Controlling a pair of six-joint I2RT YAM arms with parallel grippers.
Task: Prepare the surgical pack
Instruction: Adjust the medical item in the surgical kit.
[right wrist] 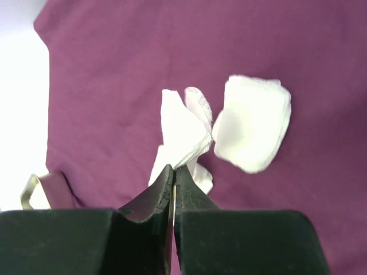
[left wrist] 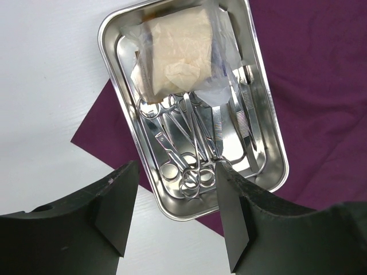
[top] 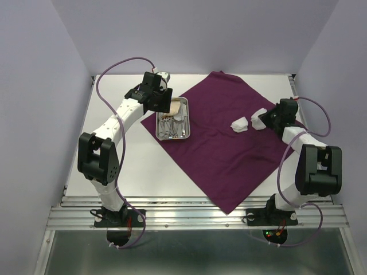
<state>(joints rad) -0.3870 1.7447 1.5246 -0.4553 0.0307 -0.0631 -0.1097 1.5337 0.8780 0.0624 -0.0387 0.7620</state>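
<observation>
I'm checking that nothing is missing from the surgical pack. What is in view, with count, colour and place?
Cloth: one, plum purple, spread cornerwise on the table.
Steel tray: one, shiny, on the cloth's left corner.
Scissors and forceps: several, steel, lying in the tray.
Clear packet: one, holding a beige pad, at the tray's far end.
Flat gauze pad: one, white, on the cloth.
Crumpled gauze pad: one, white, pinched at the right gripper's tips.
Table: one, white.
Left gripper: black, open, above the tray's far end.
Right gripper: black, shut on the crumpled gauze pad.
</observation>
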